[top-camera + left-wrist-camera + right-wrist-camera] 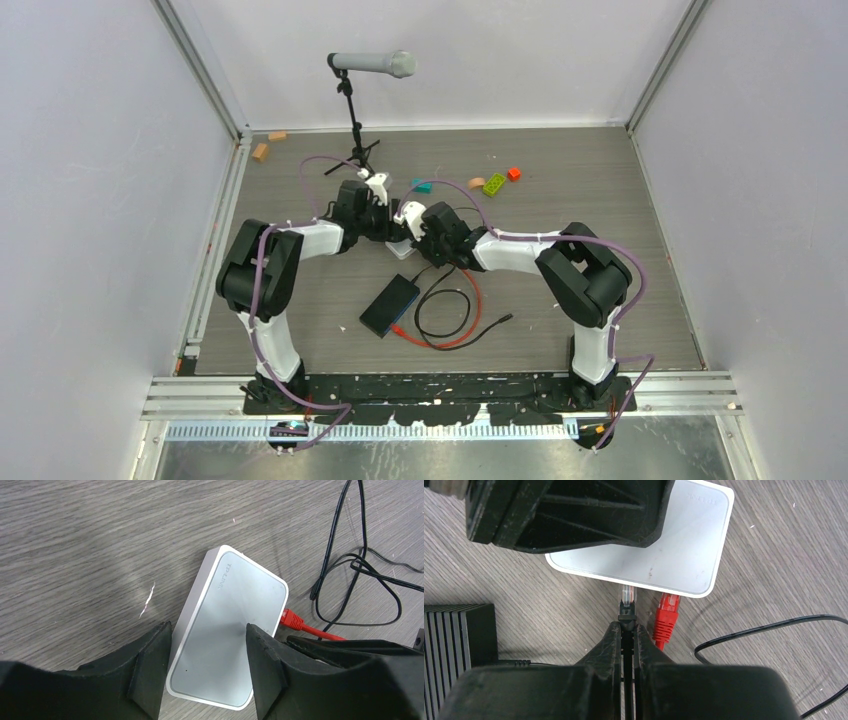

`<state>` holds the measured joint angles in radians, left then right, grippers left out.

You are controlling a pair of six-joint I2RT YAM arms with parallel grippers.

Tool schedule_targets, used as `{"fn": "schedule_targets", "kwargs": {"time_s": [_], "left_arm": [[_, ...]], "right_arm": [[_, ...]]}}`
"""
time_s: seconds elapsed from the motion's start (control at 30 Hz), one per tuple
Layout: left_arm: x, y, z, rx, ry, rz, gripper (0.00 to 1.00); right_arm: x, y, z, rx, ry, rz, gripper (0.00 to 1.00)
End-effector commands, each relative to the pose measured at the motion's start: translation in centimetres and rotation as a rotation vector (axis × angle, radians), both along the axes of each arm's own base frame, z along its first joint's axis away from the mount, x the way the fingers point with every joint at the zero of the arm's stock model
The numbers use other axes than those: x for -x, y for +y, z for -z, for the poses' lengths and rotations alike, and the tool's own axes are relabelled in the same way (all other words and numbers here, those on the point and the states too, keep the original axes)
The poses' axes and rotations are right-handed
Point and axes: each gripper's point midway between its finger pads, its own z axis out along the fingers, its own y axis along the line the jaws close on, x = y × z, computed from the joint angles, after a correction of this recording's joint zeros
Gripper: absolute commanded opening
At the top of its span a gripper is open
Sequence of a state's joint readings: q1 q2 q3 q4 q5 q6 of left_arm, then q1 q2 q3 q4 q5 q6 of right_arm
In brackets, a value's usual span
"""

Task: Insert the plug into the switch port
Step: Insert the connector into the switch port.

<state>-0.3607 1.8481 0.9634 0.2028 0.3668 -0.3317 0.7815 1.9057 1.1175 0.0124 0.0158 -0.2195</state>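
Note:
The red cable's plug point(667, 616) sits in the near edge of a white rounded box point(684, 555), also seen in the left wrist view point(291, 620). My right gripper point(626, 627) is shut on a second connector point(627, 597), clear-tipped with a black boot, whose tip touches the white box's edge just left of the red plug. My left gripper point(207, 640) is open, with one finger at the edge of the white box point(235, 610) and the other over its top. The flat black box point(390, 305) lies nearer the arm bases; its ports do not show.
A thin black cable point(350, 580) loops on the table right of the white box. Red cable point(470, 310) curls beside the black box, whose ribbed corner shows in the right wrist view point(454, 635). A microphone stand point(352, 110) and small toy blocks point(494, 184) stand at the back.

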Motion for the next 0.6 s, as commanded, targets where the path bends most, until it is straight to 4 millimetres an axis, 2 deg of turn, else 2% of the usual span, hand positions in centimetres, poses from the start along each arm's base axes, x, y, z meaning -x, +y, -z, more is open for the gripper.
{"fn": "schedule_targets", "kwargs": {"time_s": [0.0,0.37,0.57], "left_arm": [[0.4,-1.3,-0.3,0.016,0.008,0.057,0.58],[0.4,-1.2,-0.2,0.006,0.013,0.054,0.58],[0.4,-1.1,-0.2,0.001,0.011,0.050,0.59]], "right_arm": [[-2.1,1.5,-3.9,-0.103,-0.121,0.009,0.00],[-2.1,1.6,-4.8,-0.124,-0.144,0.002,0.01],[-2.3,1.0,-5.1,-0.120,-0.173,0.021,0.00]]}}
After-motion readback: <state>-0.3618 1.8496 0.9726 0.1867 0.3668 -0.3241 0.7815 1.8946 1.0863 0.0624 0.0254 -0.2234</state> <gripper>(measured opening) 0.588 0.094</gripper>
